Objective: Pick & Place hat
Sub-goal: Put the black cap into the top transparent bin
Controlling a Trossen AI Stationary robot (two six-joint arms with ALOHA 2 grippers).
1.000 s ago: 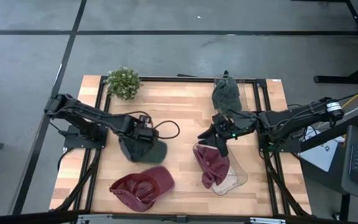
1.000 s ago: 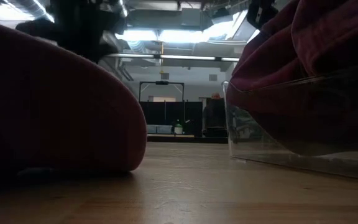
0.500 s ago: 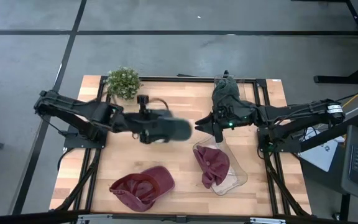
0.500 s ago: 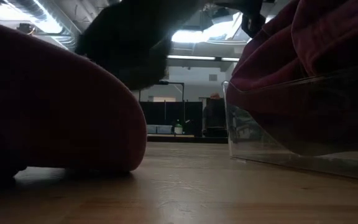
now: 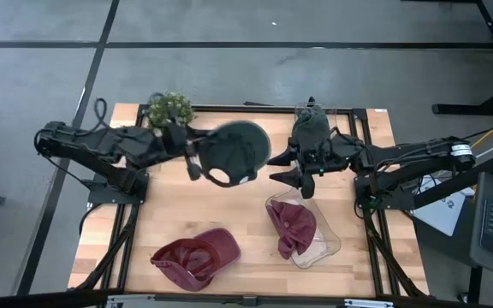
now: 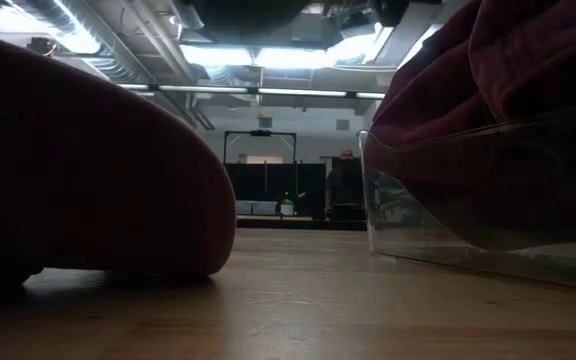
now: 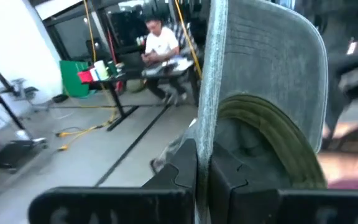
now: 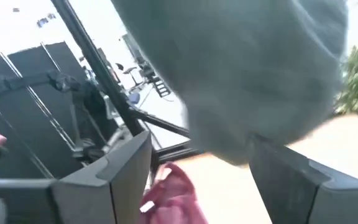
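Dark green hat (image 5: 236,151) is up off the counter (image 5: 246,192), hanging mid-air over the middle-back of it, carried by the left claw (image 5: 197,159). Left wrist view shows that claw pressed together on the hat's brim edge (image 7: 205,93), cap interior and sweatband facing the camera. A second ago the hat sat low on the counter just left of centre; half a second ago it was a blur moving toward the middle; now it is higher and farther back, near the right arm. So the pick is done and the carry is under way.

Right claw (image 5: 300,171) hovers just beside the hat, in front of the second dark green hat (image 5: 309,130) that sits in the clear bin (image 5: 347,115) at the back right. Its fingers (image 8: 126,171) are spread apart with nothing between them, wider than a second ago; the carried hat fills the space ahead of them in the right wrist view. It has also pulled away from the front clear bin (image 5: 328,244), where a maroon hat (image 5: 291,227) lies. Probably a handover or a drop toward the back bin, though the blur makes the exact gap hard to judge.

Another maroon hat (image 5: 197,255) lies loose on the counter front left, untouched. Small potted plant (image 5: 169,109) stands at the back left corner, near the left arm.
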